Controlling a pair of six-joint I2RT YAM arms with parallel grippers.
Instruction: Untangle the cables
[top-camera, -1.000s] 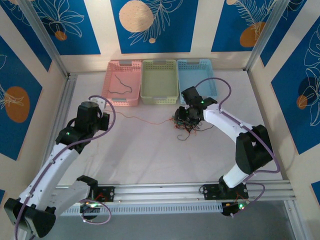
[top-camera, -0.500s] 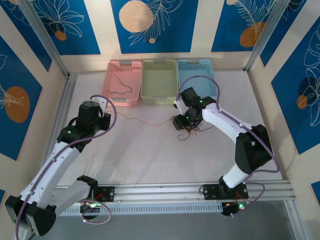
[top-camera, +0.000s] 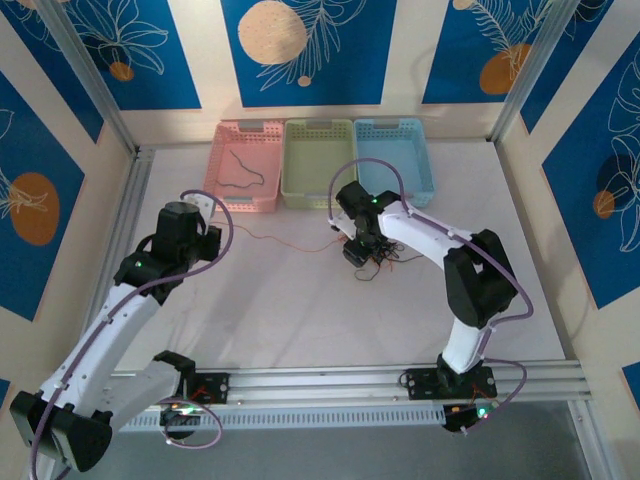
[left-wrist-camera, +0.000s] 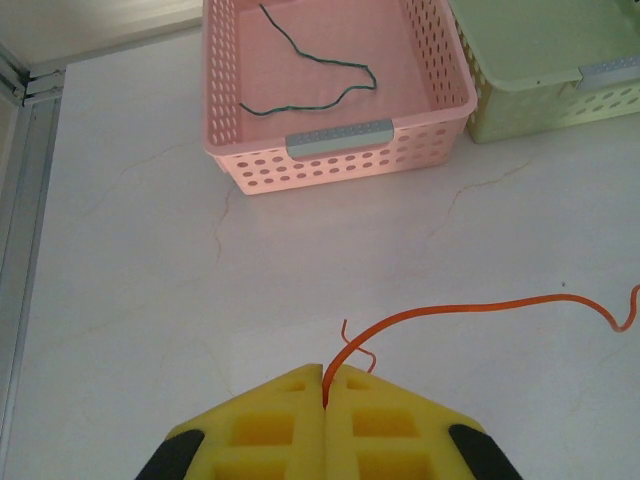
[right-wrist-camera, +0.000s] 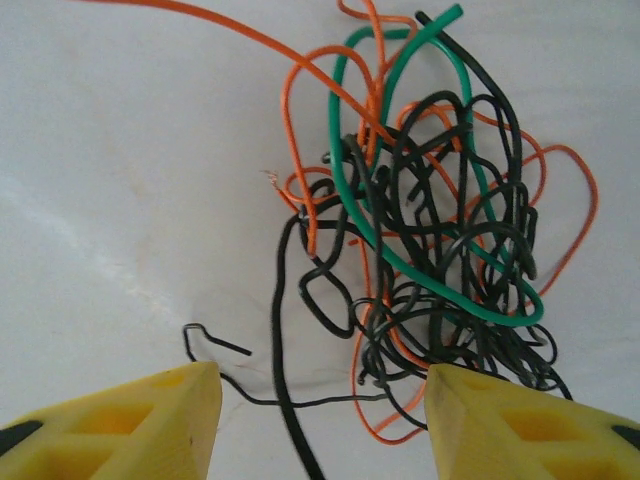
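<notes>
My left gripper is closed, its yellow pads pressed together on the end of one orange cable, whose short bent tip pokes up just past the pads. From there it arcs away to my right across the white table, and from above it runs as a thin line to the knot in front of my other arm.

My right gripper has its jaws apart, one yellow pad on each side of the near edge of the tangle of cables, which lies on the table. I cannot tell whether either pad touches a strand. The knot is mostly black loops, with orange ones woven through and a green cable looping over them.

Beyond both grippers three baskets stand in a row, side by side: the pink basket holds one dark green cable lying loose on its floor, then the pale green basket, then the blue basket
</notes>
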